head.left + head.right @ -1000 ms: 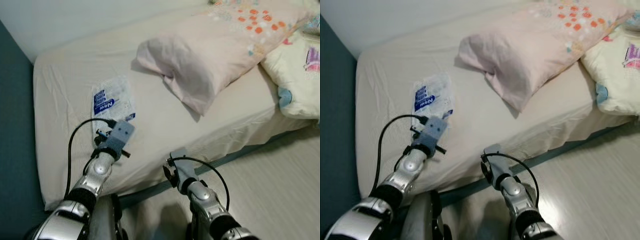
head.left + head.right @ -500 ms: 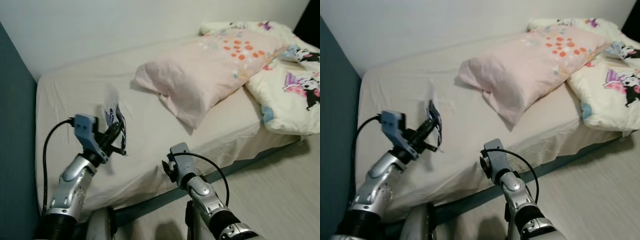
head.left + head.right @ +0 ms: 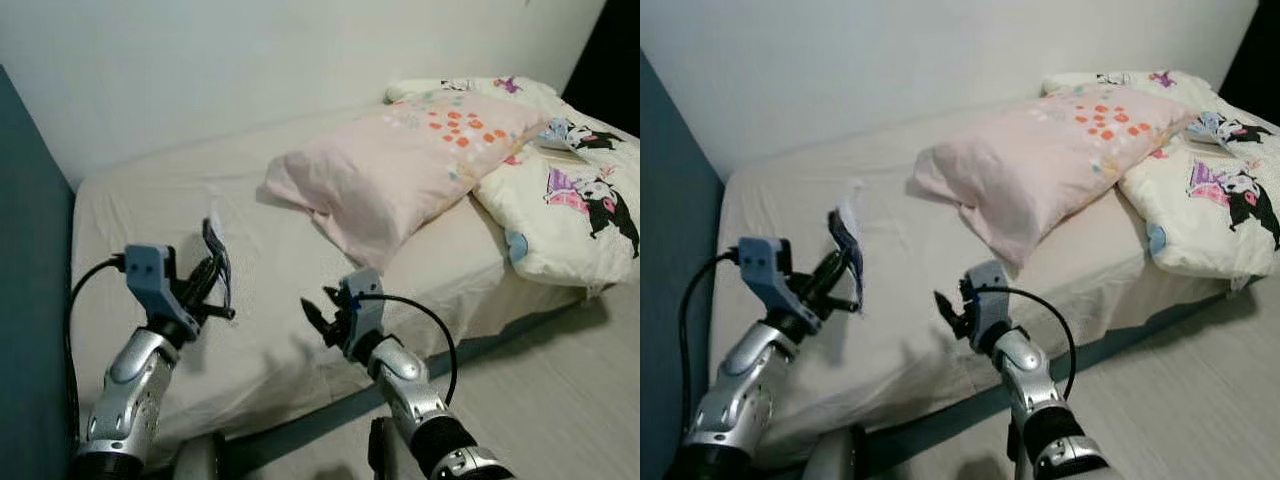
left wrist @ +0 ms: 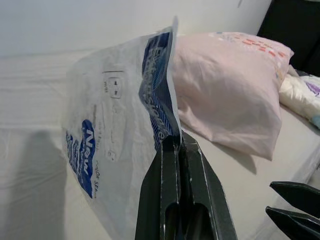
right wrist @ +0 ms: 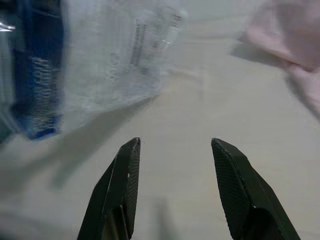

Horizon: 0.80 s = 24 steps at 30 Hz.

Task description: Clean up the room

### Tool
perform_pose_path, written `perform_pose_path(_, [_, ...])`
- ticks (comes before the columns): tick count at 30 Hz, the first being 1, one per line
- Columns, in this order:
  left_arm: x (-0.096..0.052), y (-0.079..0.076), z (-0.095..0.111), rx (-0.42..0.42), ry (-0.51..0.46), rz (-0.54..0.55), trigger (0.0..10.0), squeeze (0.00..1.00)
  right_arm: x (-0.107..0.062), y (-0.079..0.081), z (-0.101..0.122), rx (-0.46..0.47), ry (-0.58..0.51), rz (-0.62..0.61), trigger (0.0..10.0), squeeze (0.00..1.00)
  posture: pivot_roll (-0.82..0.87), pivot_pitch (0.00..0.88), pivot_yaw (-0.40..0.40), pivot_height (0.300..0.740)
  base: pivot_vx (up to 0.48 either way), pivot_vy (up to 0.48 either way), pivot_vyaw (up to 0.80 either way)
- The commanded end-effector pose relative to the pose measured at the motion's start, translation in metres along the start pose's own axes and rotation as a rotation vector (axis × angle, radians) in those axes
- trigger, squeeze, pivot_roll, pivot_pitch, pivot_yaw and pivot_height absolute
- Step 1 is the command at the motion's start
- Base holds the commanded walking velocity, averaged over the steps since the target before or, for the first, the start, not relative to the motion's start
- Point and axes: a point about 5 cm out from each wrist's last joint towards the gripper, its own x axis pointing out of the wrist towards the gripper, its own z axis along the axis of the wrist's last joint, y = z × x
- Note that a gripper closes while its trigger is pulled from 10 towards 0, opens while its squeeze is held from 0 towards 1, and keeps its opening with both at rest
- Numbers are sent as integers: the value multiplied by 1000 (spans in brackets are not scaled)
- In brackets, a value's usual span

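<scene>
My left gripper [image 3: 212,272] is shut on a clear plastic bag with blue print [image 3: 214,247], holding it upright above the near left part of the bed [image 3: 130,210]. In the left wrist view the bag [image 4: 120,125] rises from between the closed black fingers [image 4: 175,165]. My right gripper [image 3: 318,315] stands open over the bed's front edge, a little right of the bag. In the right wrist view its two fingers [image 5: 125,170] are spread, with the bag [image 5: 90,65] blurred ahead of them.
A pink pillow [image 3: 400,165] lies across the middle of the bed. A white cartoon-print quilt [image 3: 570,200] is piled at the right end. A dark blue wall [image 3: 30,300] borders the bed on the left. Pale floor [image 3: 560,400] lies at the lower right.
My left gripper took the bag off the sheet and lifted it upright. My right gripper rose toward the bag and now points at it. The camera tilted up.
</scene>
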Motion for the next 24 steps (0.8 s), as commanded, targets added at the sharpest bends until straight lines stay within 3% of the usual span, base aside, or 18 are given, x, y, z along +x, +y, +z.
perform_pose_path(1, [-4,-5,-5,7,24,-15,0,0,0,6,1,24,-9,57,10000,0,35,60,-22,571,0,0,0])
perform_pose_path(4, [-5,-6,-6,9,26,-19,0,0,0,7,2,28,-14,84,10000,0,36,58,-21,571,0,0,0])
perform_pose_path(9, [-2,0,1,31,14,45,0,0,0,0,2,-38,7,10,10000,0,38,50,-21,571,0,0,0])
perform_pose_path(11, [0,4,14,24,-49,85,0,0,0,-5,2,-44,9,-37,10000,0,38,42,-22,571,0,0,0])
perform_pose_path(13, [0,4,14,24,-49,85,0,0,0,-5,2,-44,9,-37,10000,0,38,42,-22,571,0,0,0])
perform_pose_path(14, [0,7,23,-5,-106,105,0,0,-1,-7,2,-53,9,-54,10000,0,40,39,-23,571,0,0,0])
perform_pose_path(15, [0,11,32,-60,-167,145,1529,0,-2,-9,2,-57,8,-71,10000,0,43,37,-25,571,0,0,0])
perform_pose_path(16, [-2,13,35,-81,-189,171,4000,0,-3,-10,1,-61,9,-90,10000,0,44,35,-27,571,0,0,0])
perform_pose_path(19, [-3,14,36,-91,-197,186,4000,0,-4,-12,1,-63,9,-103,10000,0,44,35,-27,571,0,0,0])
perform_pose_path(20, [-4,13,33,-68,-187,198,9843,0,-5,-13,1,-78,10,-125,10000,0,41,33,-30,571,0,0,0])
perform_pose_path(24, [-7,12,26,17,-160,251,10000,0,-6,-17,2,-97,10,-172,10000,0,38,31,-32,571,0,0,0])
